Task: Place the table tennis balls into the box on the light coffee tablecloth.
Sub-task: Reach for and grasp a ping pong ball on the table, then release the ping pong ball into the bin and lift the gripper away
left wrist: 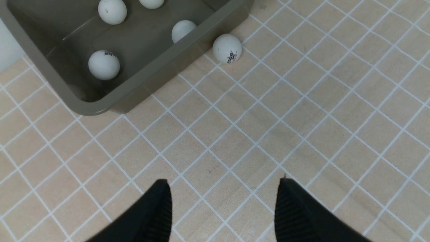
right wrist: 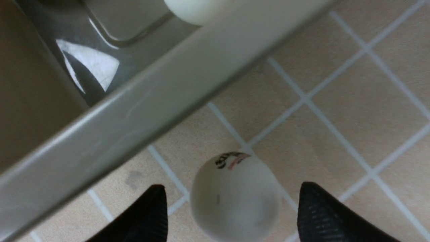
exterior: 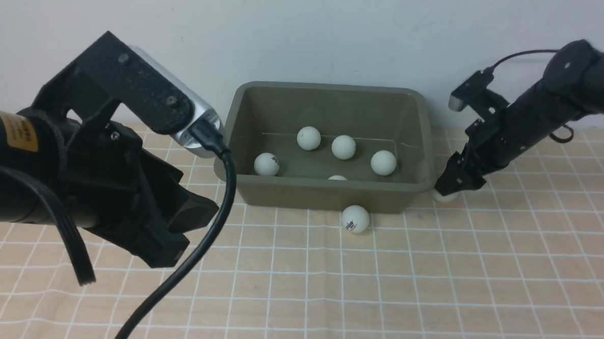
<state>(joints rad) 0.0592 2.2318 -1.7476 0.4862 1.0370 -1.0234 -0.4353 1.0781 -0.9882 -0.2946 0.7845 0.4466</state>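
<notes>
Down low at the right near corner of the box (exterior: 301,196), the right end effector (exterior: 446,190) stands released. Its two black fingers (right wrist: 144,215) are spread to either side of a white table tennis ball (right wrist: 235,198). The right wrist view shows a strip of cloth between each finger and the ball, so nothing is gripped. The ball rests on the light coffee tablecloth (exterior: 429,287) just beside the box's outer wall, with a dark printed mark showing on it. From the front, only a sliver of this ball shows beneath the fingertips.

The left end effector (left wrist: 223,182) is likewise released, jaws wide apart with only bare gridded cloth between them. It hangs above the cloth on the robot's left, well apart from the box and from every ball. A black cable (exterior: 219,206) loops down from its wrist camera.

Further out, a second ball (exterior: 355,218) with a printed mark lies on the cloth just beside the middle of the box's near wall; whether it touches the wall I cannot tell. Inside the olive-green box lie five more balls (exterior: 344,147): three in a loose row across the floor, one near the left wall, and one mostly hidden behind the near wall's rim. The box sits toward the cloth's far edge, close to a pale wall (exterior: 135,9).
</notes>
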